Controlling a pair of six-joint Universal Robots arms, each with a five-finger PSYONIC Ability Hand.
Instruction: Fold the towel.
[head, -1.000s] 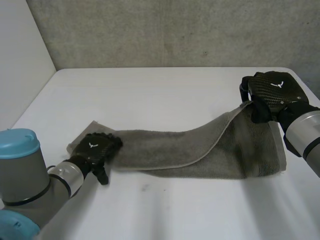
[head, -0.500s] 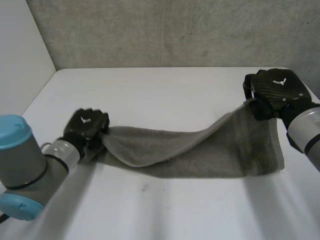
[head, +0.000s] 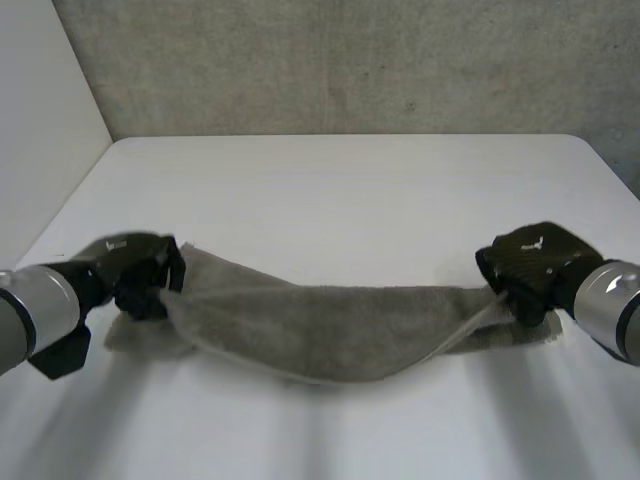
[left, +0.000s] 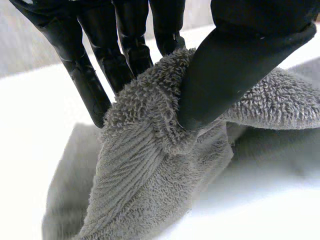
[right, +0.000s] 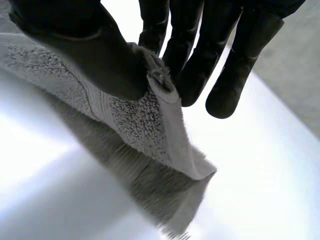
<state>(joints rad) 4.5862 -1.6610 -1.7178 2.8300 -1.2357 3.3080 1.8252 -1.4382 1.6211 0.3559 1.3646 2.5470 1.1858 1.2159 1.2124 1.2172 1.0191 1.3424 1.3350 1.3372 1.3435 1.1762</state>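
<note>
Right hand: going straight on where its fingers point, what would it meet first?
Likely the table: the right hand pinches the towel at its end with fingers angled down, and bare surface lies past them. Depth is unclear.

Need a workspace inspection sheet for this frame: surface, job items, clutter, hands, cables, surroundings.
Surface: white table, towel lying across its near part.
Job's things: grey towel, raised at both ends, middle sagging to the table.
Clutter: nothing seen.
Hands: left hand pinches the towel's left end; right hand pinches its right end.
Cables: nothing seen.
Surroundings: grey wall behind the table.
</note>
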